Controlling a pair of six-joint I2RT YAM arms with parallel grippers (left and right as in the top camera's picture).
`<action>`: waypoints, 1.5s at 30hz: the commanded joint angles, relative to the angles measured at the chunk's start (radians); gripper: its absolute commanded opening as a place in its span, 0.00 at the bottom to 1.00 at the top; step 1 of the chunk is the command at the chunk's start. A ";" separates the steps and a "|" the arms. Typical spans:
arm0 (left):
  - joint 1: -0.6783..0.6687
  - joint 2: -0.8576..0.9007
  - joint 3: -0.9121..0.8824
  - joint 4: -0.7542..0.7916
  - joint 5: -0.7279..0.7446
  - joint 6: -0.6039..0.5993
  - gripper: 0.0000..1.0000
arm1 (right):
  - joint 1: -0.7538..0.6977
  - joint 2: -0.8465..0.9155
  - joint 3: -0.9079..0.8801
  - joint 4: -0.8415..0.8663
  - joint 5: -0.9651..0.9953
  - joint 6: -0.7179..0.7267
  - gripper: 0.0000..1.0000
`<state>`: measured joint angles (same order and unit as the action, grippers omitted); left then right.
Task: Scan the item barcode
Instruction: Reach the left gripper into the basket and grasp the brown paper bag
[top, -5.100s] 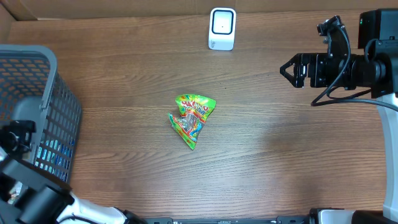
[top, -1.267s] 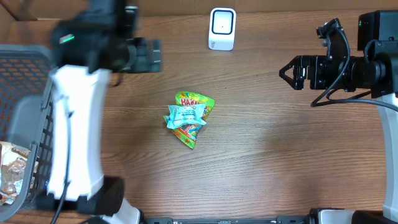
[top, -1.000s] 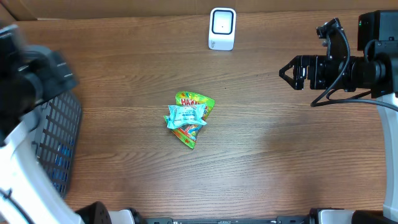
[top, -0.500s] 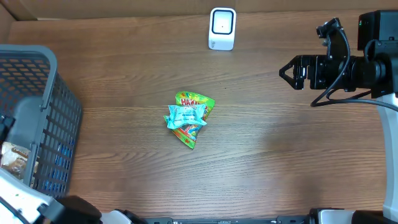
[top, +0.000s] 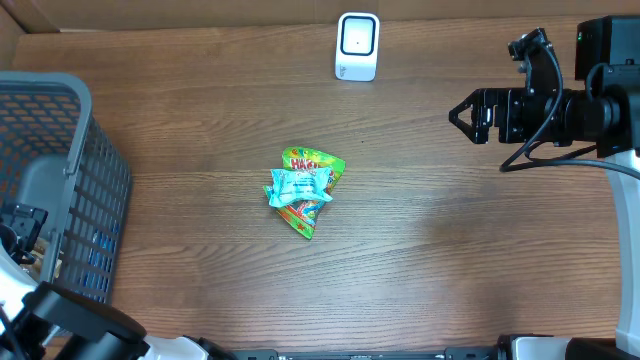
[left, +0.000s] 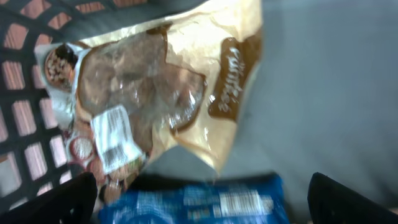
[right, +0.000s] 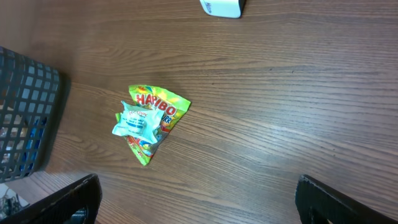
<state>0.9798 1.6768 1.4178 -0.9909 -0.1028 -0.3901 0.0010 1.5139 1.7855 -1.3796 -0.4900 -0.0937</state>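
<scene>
Swinging back from above the table, the left arm is now hanging low over the grey mesh basket (top: 60, 150) at the left edge. The left gripper (left: 205, 196) is spreading wide and gripping nothing, hovering above a brown snack bag (left: 161, 93) and a blue packet (left: 242, 204) inside. The right gripper (top: 462, 115) is idling at the far right, jaws fully apart and empty. A light-blue packet (top: 297, 185) is lying on the green Haribo bag (top: 318, 165) at mid-table, well apart from the white scanner (top: 357, 45) at the far edge.
</scene>
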 joint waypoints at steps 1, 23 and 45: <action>0.006 0.066 -0.042 0.046 -0.079 0.017 1.00 | 0.000 -0.008 0.000 0.005 0.003 -0.017 1.00; 0.009 0.367 -0.043 0.076 -0.219 0.020 0.43 | 0.000 -0.008 0.000 0.002 0.002 -0.015 1.00; -0.061 0.369 0.615 -0.361 0.187 0.104 0.04 | 0.000 -0.008 0.000 0.001 0.002 -0.015 1.00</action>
<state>0.9577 2.0613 1.8870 -1.3071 0.0055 -0.3267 0.0006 1.5139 1.7855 -1.3838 -0.4900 -0.1047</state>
